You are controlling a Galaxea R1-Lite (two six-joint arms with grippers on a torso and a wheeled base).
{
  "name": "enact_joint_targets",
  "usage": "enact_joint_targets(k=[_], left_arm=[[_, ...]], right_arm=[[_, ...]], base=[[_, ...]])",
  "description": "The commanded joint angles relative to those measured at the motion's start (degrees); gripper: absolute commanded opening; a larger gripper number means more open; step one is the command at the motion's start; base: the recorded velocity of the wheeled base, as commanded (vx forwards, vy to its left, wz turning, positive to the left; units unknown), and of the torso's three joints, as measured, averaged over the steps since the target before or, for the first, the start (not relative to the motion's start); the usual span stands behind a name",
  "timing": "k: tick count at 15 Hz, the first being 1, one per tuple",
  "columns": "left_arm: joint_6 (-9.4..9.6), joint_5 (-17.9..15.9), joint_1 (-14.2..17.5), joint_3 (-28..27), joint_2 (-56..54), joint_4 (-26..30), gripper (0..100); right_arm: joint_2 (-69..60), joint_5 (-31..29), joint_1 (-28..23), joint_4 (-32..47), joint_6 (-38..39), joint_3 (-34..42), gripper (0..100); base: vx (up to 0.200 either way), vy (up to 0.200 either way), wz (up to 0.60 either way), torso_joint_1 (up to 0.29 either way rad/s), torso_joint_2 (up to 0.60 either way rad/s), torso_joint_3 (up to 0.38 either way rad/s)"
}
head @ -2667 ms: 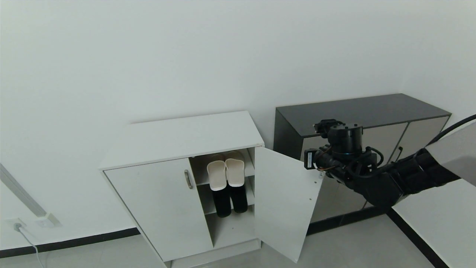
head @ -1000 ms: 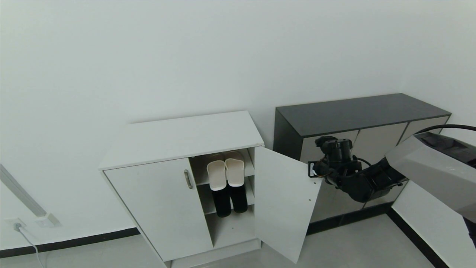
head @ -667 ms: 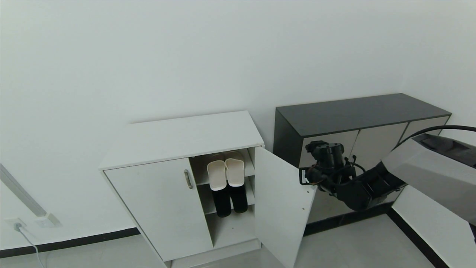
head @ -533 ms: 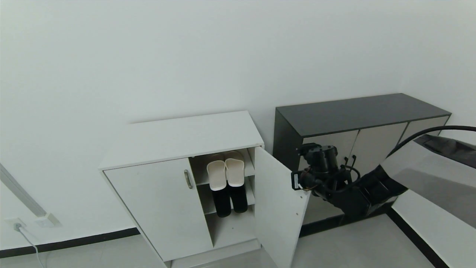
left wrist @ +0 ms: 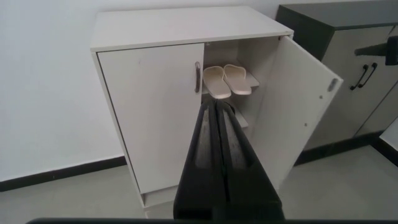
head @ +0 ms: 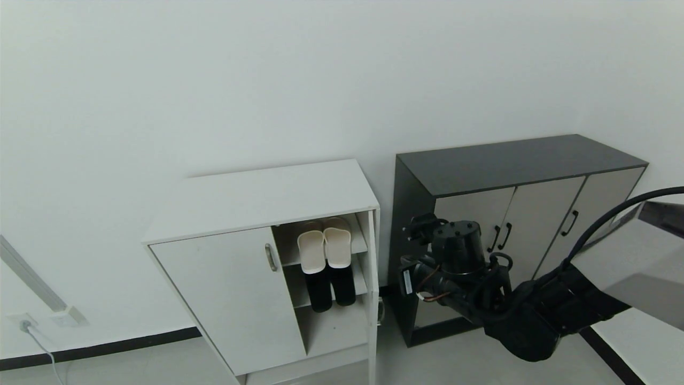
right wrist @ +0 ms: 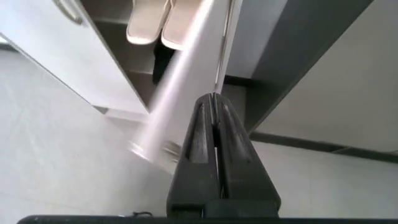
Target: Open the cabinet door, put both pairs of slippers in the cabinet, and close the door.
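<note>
1. We see the cabinet door (left wrist: 305, 112) standing partly open.
2. White slippers (head: 324, 247) sit on the upper shelf, with dark slippers (head: 331, 289) on the shelf below.
3. Our right claw (right wrist: 214, 98), pressed together, is just beside the door.
4. Our left claw (left wrist: 217, 106), also pressed together, hangs apart from the cabinet (left wrist: 149, 93).

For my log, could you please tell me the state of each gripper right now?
Left gripper: closed, holding nothing.
Right gripper: closed, holding nothing.

Bright, even, diffuse light. Top of white cabinet (head: 256, 200) evenly lit; lower shelves (head: 332, 322) inside it sit in shade; dark sideboard (head: 513, 160) beside it shows dull sheen.
</note>
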Motion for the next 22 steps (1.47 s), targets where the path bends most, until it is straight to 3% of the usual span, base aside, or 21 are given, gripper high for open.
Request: enact_joint_targets(k=[1,4,11,17,22], left_arm=[[-0.02,0.0,-0.1,0.0,0.0,0.0,0],[-0.02,0.0,0.0,0.0,0.0,0.0,0],[-0.02,0.0,0.0,0.0,0.0,0.0,0],[-0.02,0.0,0.0,0.0,0.0,0.0,0],[0.16,-0.1,0.0,0.0,0.0,0.0,0]], right_arm=[[-0.4,0.4,0.2,-0.3,-0.4,1.4,0],[0.1,0.3,0.4,-0.4,-0.5,1.2,0],[0.2,0.4,1.4,-1.7,-0.4,1.4,0],[0.6,-0.1,1.3,-4.9,-1.7,2.5,0],[-5.0,0.3,1.1,-7.7,-1.9,14.7,0]], base=[[0.000,0.000,0.00,0.000,0.00,0.000],[0.000,0.000,0.00,0.000,0.00,0.000],[0.000,0.000,0.60,0.004,0.00,0.003],[0.000,0.000,0.00,0.000,0.00,0.000],[0.000,0.000,0.00,0.000,0.00,0.000]])
